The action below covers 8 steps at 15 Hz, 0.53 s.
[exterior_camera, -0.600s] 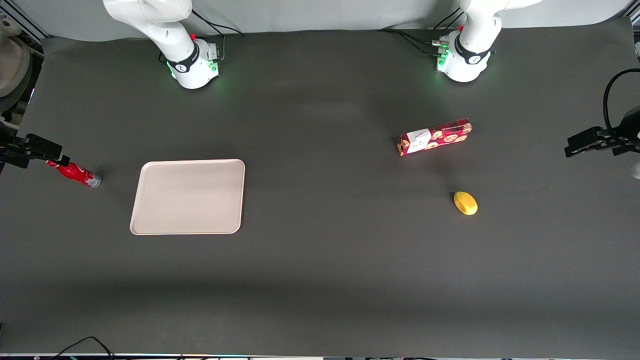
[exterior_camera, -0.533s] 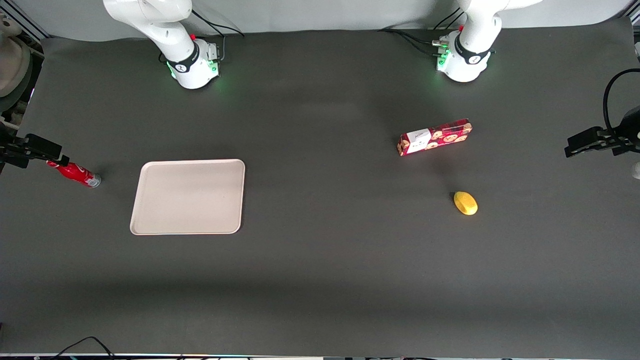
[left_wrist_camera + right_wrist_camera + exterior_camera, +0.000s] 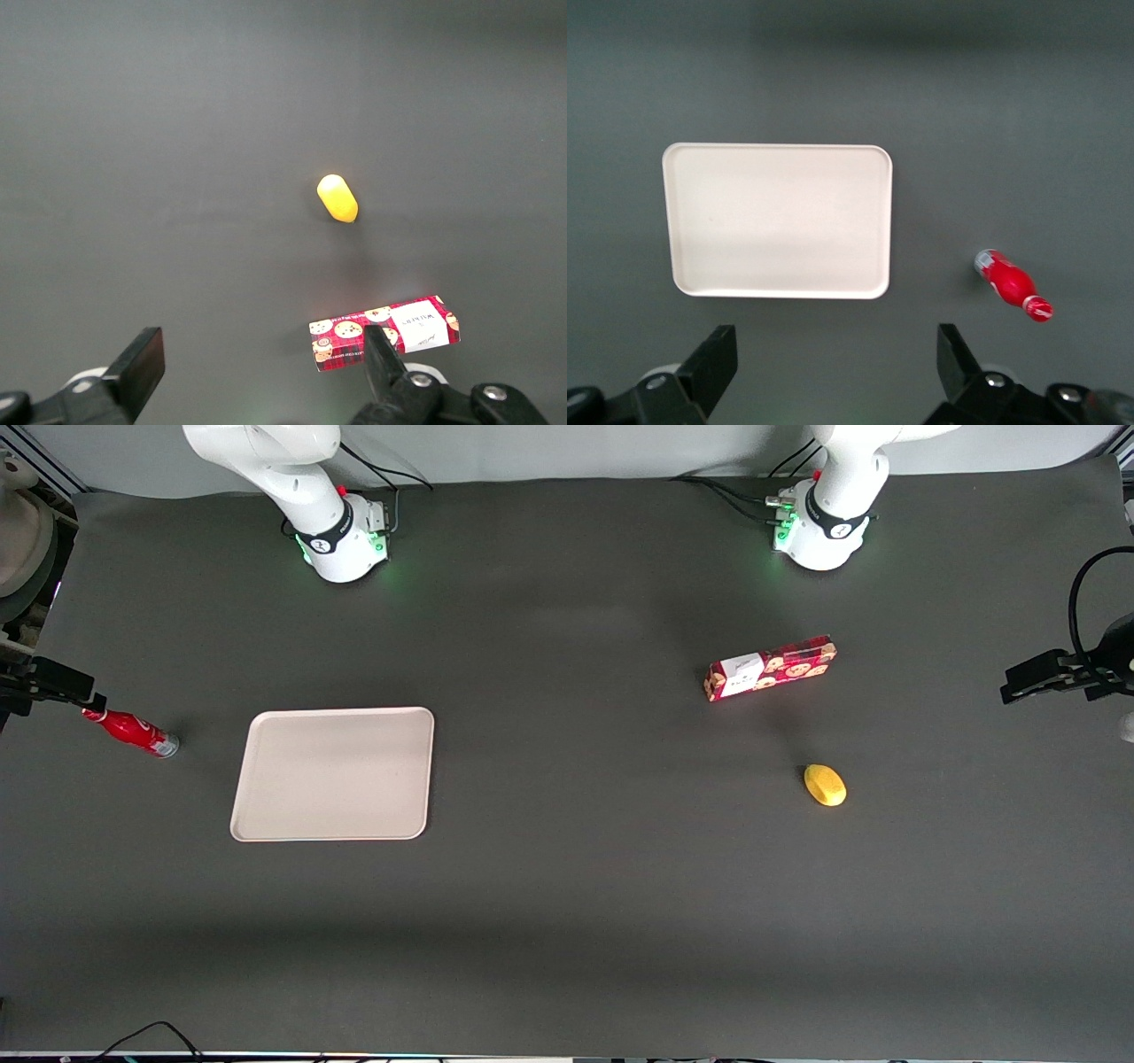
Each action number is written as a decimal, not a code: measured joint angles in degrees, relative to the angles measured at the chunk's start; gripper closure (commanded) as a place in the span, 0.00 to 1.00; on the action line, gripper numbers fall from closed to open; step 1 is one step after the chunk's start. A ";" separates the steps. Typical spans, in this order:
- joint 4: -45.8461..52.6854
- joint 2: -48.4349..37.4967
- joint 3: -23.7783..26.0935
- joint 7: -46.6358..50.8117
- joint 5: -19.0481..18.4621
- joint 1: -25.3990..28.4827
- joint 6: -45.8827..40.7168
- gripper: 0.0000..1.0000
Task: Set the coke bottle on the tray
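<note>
Hanging high with my gripper (image 3: 833, 367) spread wide and holding nothing, I see the coke bottle (image 3: 1013, 285) lying on the table beside the tray (image 3: 778, 220).

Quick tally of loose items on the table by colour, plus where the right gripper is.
Red: 2 - coke bottle, lying on its side; cookie box
Beige-pink: 1 - tray
Yellow: 1 - small oval object
Total: 4
The gripper is up above the table with its jaws open, holding nothing, at the working arm's end near the bottle.
</note>
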 measured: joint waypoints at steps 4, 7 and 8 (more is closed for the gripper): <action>-4.98 -0.14 -8.63 -14.63 -1.29 -0.74 3.18 0.00; -11.54 -0.05 -15.67 -26.33 -1.32 -1.43 10.99 0.00; -14.14 -0.01 -17.29 -28.69 -1.34 -1.53 13.99 0.00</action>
